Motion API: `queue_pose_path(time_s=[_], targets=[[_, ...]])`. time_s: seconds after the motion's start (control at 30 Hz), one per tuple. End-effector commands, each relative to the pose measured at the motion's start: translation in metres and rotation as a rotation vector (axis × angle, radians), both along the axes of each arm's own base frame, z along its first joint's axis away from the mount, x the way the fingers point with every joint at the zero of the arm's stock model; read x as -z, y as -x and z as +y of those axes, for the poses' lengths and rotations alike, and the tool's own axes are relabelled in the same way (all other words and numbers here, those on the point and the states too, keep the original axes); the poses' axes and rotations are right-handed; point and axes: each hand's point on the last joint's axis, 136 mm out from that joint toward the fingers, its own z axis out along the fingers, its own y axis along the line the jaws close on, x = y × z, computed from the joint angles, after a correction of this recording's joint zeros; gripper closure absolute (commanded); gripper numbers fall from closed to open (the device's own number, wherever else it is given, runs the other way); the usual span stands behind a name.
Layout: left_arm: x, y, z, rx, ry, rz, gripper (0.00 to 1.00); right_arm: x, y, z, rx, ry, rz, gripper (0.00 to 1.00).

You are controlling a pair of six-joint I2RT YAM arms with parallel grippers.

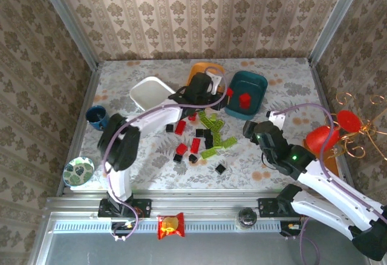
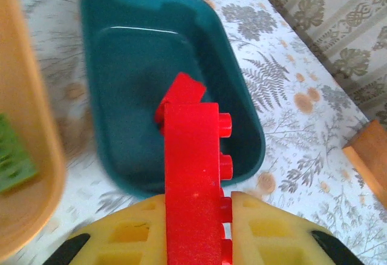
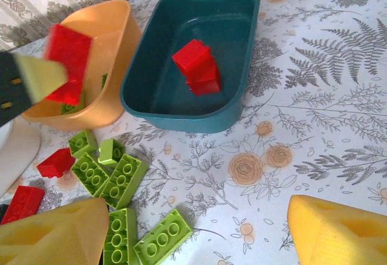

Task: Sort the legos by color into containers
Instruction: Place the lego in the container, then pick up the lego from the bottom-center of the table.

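My left gripper (image 2: 196, 207) is shut on a long red lego (image 2: 193, 168), held well above the left rim of the teal tray (image 2: 133, 83). Two red legos (image 3: 196, 65) lie inside that tray. In the right wrist view the held red lego (image 3: 66, 62) hangs in front of the orange tray (image 3: 115, 47). The orange tray holds a lime green lego (image 2: 12, 156). My right gripper (image 3: 199, 235) is open above bare table, beside loose lime green legos (image 3: 121, 180). More red (image 1: 180, 127) and black legos (image 1: 221, 168) lie mid-table. The white tray (image 1: 151, 92) sits at the back left.
A dark blue cup (image 1: 97, 117) and a patterned bowl (image 1: 78, 171) stand at the left edge. A snack packet (image 1: 170, 225) lies on the front rail. Red objects with gold wire (image 1: 329, 135) crowd the right edge. Bare table (image 3: 314, 120) lies right of the teal tray.
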Motion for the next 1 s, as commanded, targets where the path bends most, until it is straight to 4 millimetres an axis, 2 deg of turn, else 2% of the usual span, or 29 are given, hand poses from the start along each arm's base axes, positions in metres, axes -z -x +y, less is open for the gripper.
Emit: queue_pose_path(time_s=[0.0, 0.1, 0.17, 0.3, 0.4, 0.47, 0.57, 0.7, 0.77, 0.83, 0.97], targets=[[-0.014, -0.001, -0.033, 0.097, 0.085, 0.015, 0.79, 0.007, 0.005, -0.015, 0.060, 0.033, 0.015, 0.21], [-0.001, -0.005, -0.053, 0.122, 0.043, 0.032, 0.79, 0.009, 0.006, -0.015, 0.057, 0.035, 0.022, 0.21], [0.012, -0.011, -0.058, 0.116, 0.013, 0.051, 0.78, 0.009, 0.006, -0.014, 0.055, 0.032, 0.021, 0.21], [0.025, -0.029, -0.058, 0.074, 0.007, 0.083, 0.65, 0.008, 0.005, -0.012, 0.043, 0.022, 0.014, 0.21], [0.019, -0.038, -0.059, 0.064, 0.034, 0.086, 0.51, 0.009, 0.004, -0.009, 0.034, 0.016, 0.014, 0.21], [0.006, -0.039, -0.061, 0.069, 0.054, 0.071, 0.41, 0.008, 0.002, -0.006, 0.021, 0.009, 0.013, 0.20], [-0.020, -0.036, -0.055, 0.064, 0.090, 0.031, 0.32, 0.010, 0.000, 0.000, -0.001, 0.006, 0.025, 0.20], [-0.062, -0.023, -0.033, 0.045, 0.155, -0.035, 0.21, 0.013, -0.004, 0.016, -0.068, -0.004, 0.046, 0.20], [-0.075, -0.013, -0.017, 0.023, 0.181, -0.056, 0.17, 0.016, -0.007, 0.025, -0.107, -0.007, 0.064, 0.19], [-0.084, -0.001, 0.002, -0.005, 0.195, -0.075, 0.14, 0.019, -0.010, 0.039, -0.170, -0.008, 0.093, 0.18], [-0.085, 0.026, 0.047, -0.078, 0.172, -0.105, 0.07, 0.034, -0.007, 0.070, -0.318, 0.002, 0.208, 0.17]])
